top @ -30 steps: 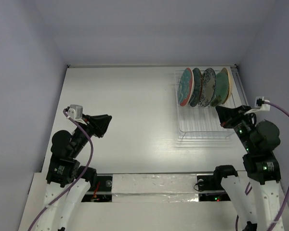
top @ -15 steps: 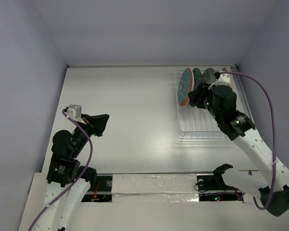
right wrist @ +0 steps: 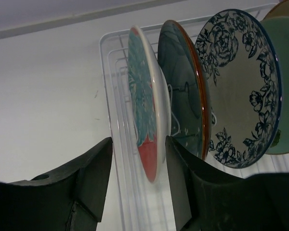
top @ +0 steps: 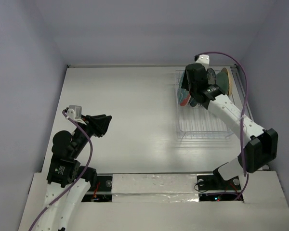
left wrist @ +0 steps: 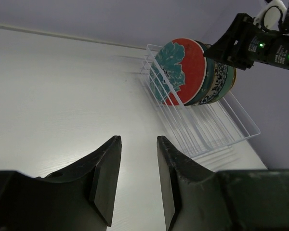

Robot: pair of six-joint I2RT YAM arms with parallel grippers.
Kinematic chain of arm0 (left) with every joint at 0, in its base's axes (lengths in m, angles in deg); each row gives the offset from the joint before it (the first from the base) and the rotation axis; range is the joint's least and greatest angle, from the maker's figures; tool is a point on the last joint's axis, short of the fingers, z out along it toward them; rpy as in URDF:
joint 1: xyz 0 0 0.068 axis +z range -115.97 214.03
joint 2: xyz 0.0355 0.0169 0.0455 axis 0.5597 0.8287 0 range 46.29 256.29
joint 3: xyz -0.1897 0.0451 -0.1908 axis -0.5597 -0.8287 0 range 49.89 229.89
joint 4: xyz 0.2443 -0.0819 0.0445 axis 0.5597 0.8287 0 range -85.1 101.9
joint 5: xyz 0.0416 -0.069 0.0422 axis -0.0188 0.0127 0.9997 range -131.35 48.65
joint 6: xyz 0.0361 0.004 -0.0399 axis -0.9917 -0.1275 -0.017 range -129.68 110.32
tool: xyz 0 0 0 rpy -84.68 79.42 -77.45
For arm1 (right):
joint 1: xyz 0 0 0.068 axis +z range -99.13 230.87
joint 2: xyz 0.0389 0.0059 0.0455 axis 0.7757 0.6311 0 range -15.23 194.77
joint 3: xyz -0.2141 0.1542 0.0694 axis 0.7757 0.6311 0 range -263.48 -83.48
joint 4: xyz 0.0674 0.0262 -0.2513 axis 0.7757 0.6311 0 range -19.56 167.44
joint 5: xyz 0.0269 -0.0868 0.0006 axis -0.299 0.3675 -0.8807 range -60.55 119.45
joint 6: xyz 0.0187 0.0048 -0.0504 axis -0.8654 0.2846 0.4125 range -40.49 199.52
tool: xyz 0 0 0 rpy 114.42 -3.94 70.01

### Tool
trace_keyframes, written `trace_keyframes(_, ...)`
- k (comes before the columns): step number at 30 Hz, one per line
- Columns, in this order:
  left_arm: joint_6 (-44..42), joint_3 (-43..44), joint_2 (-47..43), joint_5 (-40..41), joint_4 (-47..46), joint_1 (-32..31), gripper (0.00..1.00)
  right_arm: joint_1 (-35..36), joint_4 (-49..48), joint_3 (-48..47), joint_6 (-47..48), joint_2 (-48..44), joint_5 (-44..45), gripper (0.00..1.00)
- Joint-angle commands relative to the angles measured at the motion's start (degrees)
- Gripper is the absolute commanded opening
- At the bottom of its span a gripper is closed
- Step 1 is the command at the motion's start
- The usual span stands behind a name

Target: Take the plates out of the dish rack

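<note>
Several plates stand on edge at the far end of the white wire dish rack (top: 202,127). The front one is the red-and-teal floral plate (right wrist: 144,96); behind it stand a dark teal plate (right wrist: 180,82), a white plate with dark blue flowers (right wrist: 241,86) and a pale green one (right wrist: 286,72). My right gripper (right wrist: 138,140) is open and straddles the lower rim of the red-and-teal plate, one finger on each side, with a gap left on its face side. Far to the left, my left gripper (left wrist: 138,139) is open over bare table with nothing between its fingers.
The near half of the rack (left wrist: 216,130) holds no plates. The right arm (top: 226,108) stretches over the rack's right side. White walls close the table at the back and both sides. Open table surface (top: 130,106) lies between the left gripper and the rack.
The right arm has swung from beside its base out over the rack and opened around the front plate. The left gripper's jaws are open; its arm has stayed in place.
</note>
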Motion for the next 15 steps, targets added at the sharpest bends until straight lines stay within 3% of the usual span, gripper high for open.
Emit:
trace_keyframes(1, 0.1, -0.3, -0.9, -0.8, -2.2, -0.2, 0.33, -0.1, 2.7, -6.7, 1.4, 4.2, 6.9, 0.53)
trace_keyframes(13, 0.0, -0.1, -1.4, -0.5, -1.8, -0.2, 0.38, -1.3, 2.9, -11.2, 3.2, 15.6, 10.7, 0.52)
trace_keyframes(15, 0.0, -0.2, -1.4, -0.4, -1.8, -0.2, 0.38, -1.8, 2.3, -11.4, 3.6, 16.7, 10.5, 0.43)
